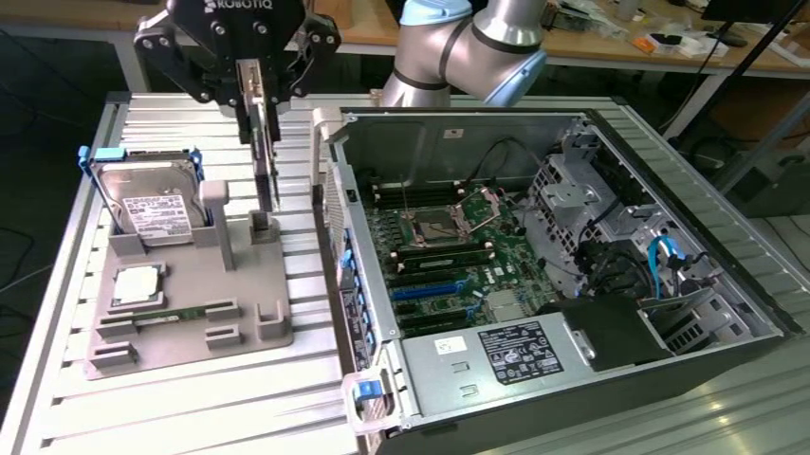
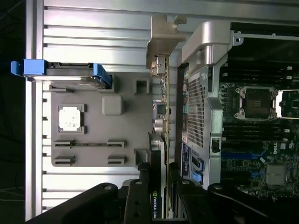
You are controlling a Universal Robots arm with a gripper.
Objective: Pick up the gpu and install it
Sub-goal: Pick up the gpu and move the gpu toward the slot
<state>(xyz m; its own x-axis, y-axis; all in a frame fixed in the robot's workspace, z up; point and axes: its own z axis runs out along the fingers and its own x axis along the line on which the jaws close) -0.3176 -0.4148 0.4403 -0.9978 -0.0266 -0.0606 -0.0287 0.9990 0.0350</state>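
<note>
Gripper [image 1: 260, 95]: gripping the gpu [image 1: 267, 161] by its top edge, holding it upright, already lifted clear of the grey holder [image 1: 190, 322] beside the open computer case [image 1: 708, 237].

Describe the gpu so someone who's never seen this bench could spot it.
At the grey parts tray beside the open computer case, look under the end effector. The gpu is the thin dark card standing upright on edge in its grip, unlike the silver, white-labelled hard drive nearby.
</note>
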